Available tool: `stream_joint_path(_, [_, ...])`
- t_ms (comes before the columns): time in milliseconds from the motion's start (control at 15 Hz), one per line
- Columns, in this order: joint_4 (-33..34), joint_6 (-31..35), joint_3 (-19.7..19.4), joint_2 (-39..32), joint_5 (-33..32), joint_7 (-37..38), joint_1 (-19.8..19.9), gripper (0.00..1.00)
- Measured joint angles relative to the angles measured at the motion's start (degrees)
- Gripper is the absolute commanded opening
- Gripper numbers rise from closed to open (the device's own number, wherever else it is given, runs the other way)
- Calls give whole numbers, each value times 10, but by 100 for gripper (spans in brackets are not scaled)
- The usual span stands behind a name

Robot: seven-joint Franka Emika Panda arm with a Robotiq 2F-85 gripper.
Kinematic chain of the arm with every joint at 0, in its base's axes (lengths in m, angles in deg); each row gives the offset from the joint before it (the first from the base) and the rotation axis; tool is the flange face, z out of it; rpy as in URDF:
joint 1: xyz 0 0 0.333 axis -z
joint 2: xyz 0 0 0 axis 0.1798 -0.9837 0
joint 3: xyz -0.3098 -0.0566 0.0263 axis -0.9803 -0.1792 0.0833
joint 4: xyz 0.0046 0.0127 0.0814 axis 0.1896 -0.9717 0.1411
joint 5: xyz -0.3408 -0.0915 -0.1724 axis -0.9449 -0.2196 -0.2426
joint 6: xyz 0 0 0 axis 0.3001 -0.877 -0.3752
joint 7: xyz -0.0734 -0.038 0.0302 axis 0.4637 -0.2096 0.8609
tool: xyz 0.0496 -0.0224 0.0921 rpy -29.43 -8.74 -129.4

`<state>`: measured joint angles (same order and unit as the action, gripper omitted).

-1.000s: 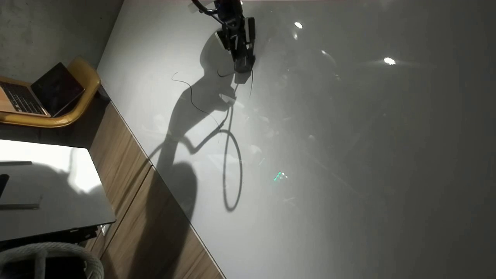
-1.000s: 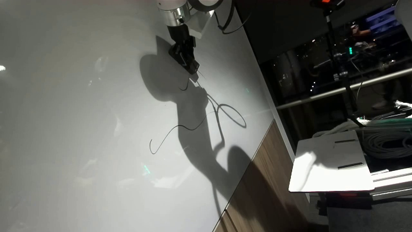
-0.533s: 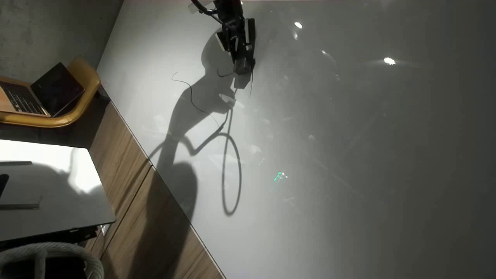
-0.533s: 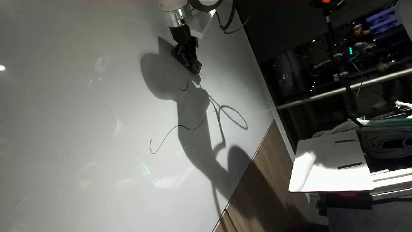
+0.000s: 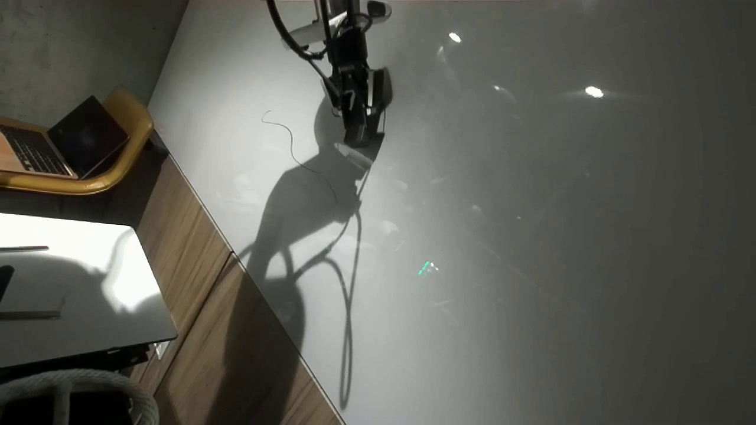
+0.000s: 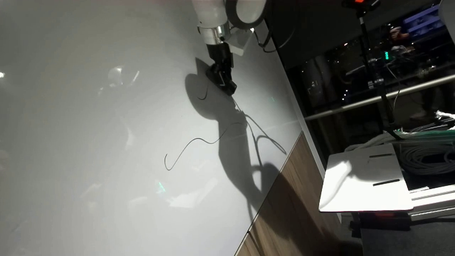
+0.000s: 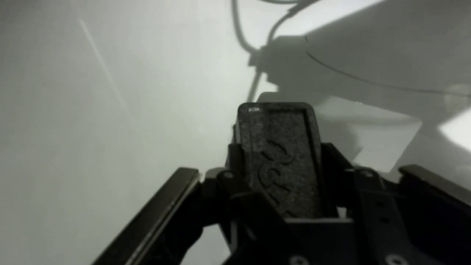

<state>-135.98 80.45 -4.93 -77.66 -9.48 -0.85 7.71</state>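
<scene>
Glossy white surface fills most of both exterior views. Wood panel next, meets the surface along a straight slanted seam. Arm's shadow falls over both, crossing that seam. Arm itself hangs in from the top of both exterior views, black cable looping off its side. White slotted plate past the wood panel in an exterior view, grey coil beside it. Yellow chair beyond the surface's edge in an exterior view, open laptop sitting on it. Gripper over the white surface, well apart from the seam; in an exterior view the surface spreads far toward the picture's right and below, so room to move is widest that way and tightens toward the wood. Fingers clamped on a dark block, one along each long side; grasp plain in the wrist view. Block's face is marked with curves; its end sticks out past the fingertips, close to the surface; touching or slightly apart, cannot tell. Smallest, on the surface: thin dark S-shaped line, one end inside the arm's shadow below the gripper, other end out in the lit part; short hooked line inside the shadow too, near the gripper.
</scene>
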Motion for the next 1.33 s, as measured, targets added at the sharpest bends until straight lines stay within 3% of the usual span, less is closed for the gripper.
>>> stream_joint_path(267, [-115, 134, -48, 2, -6, -52, 54, 30])
stream_joint_path(533, [-153, 193, -47, 0, -7, -73, 66, 30])
stream_joint_path(867, [-138, 172, 14, 30, -7, -72, 35, 30])
stream_joint_path(1333, [-42, 49, 89, 72, -11, -72, -6, 30])
